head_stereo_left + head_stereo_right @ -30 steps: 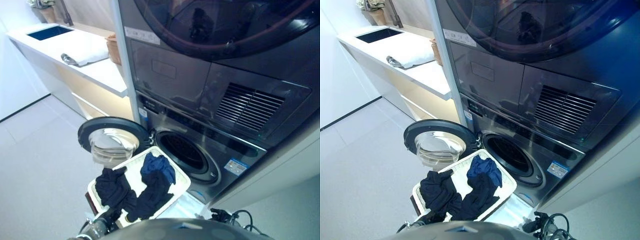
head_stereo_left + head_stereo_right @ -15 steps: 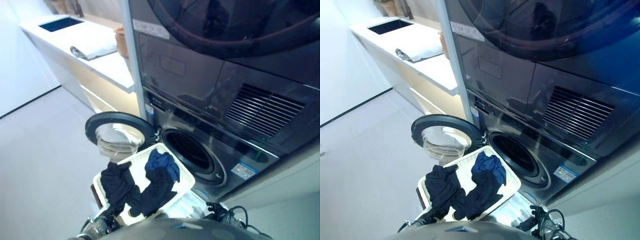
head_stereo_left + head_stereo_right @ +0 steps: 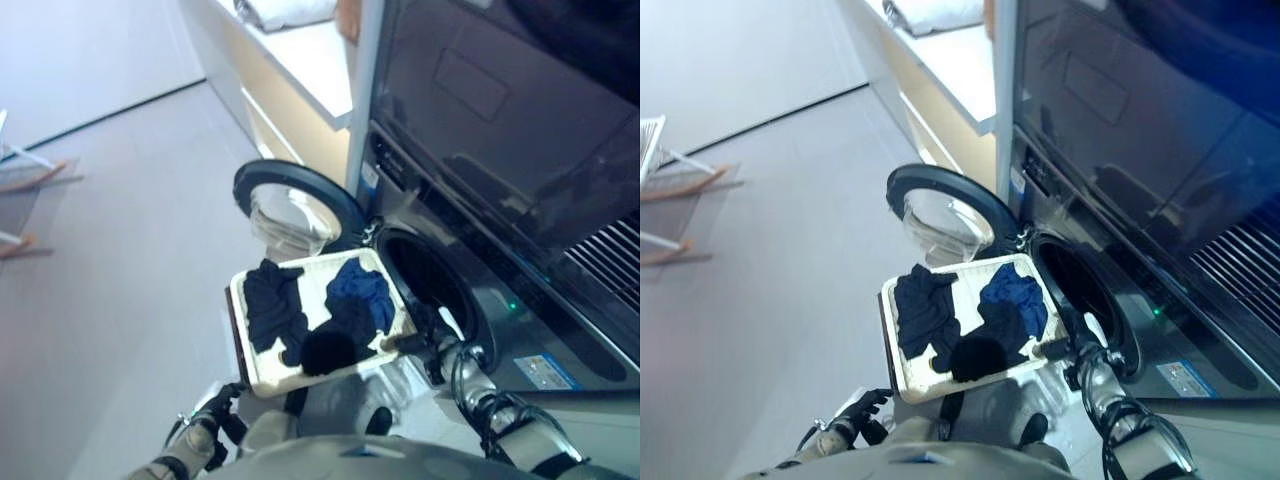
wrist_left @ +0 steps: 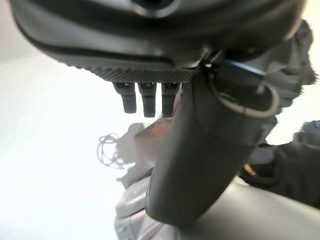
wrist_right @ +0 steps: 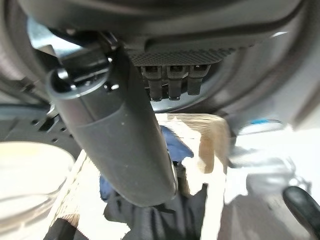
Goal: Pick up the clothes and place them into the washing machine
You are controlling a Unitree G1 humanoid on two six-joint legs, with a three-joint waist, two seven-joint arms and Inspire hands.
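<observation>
A shallow wicker basket [image 3: 243, 345] stands before the washing machine's open drum [image 3: 432, 288]. It holds a black garment [image 3: 272, 305], a blue garment [image 3: 362, 288] and another black piece [image 3: 335, 348]. The round door [image 3: 296, 198] is swung open just behind the basket's left half. My right hand [image 3: 440, 347] is at the basket's corner nearest the drum, fingers relaxed; its wrist view shows the thumb [image 5: 115, 135] above the basket rim [image 5: 210, 142] and the blue cloth [image 5: 176, 143]. My left hand [image 3: 212, 422] hangs low at my left side, open and empty.
A second dark machine [image 3: 520, 130] is stacked above the washer. A white counter [image 3: 320, 60] with a folded white cloth [image 3: 285, 10] runs along the wall to the left. A white rocking chair stands on the grey floor at far left.
The camera has tilted down and turned, so the whole scene has shifted. My right hand has come into view at the basket's corner by the drum. The clothes lie as before.
</observation>
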